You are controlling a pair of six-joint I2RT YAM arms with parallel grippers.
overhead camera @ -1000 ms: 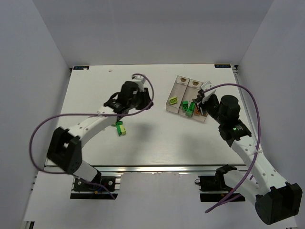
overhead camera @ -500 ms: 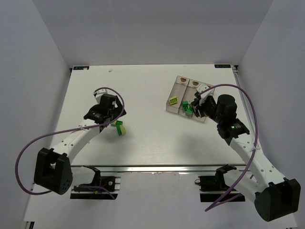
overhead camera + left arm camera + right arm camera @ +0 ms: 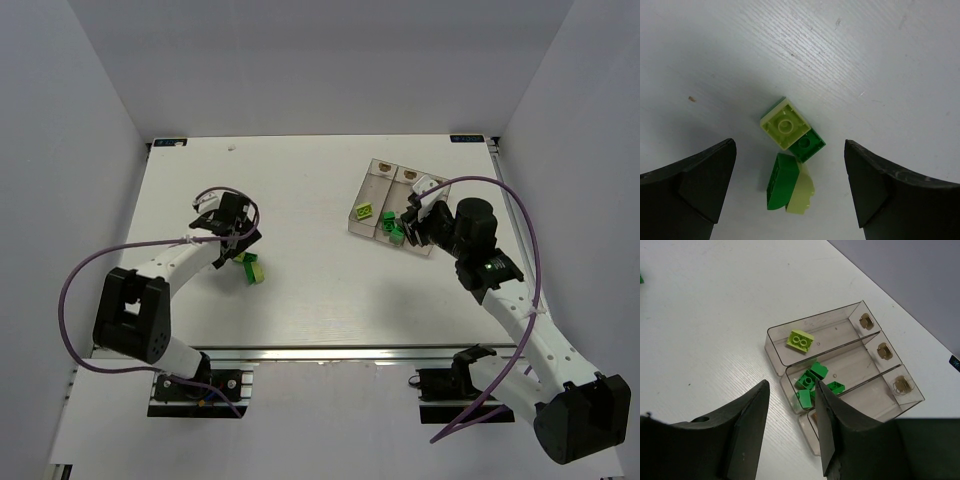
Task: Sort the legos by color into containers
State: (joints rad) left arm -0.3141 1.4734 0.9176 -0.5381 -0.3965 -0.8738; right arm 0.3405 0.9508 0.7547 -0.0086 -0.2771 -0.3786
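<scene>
White bench point(image 3: 320, 290) between grey walls point(image 3: 300, 60): the left gripper point(image 3: 789, 143) hangs spread wide and empty over a knot of legos point(image 3: 802, 146) lying left of centre. A second ago its wrist stood nearer the middle; it has since drawn back toward the left edge. One yellow-green lego point(image 3: 785, 127) rests on a dark green one, with two more tipped beside them. Farther right, the containers point(image 3: 774, 342) hold a lone yellow-green brick point(image 3: 801, 340) in the first bin and dark green bricks point(image 3: 812, 382) in the middle one. The right gripper point(image 3: 790, 385), released and empty, hovers over their near end, barely shifted.
</scene>
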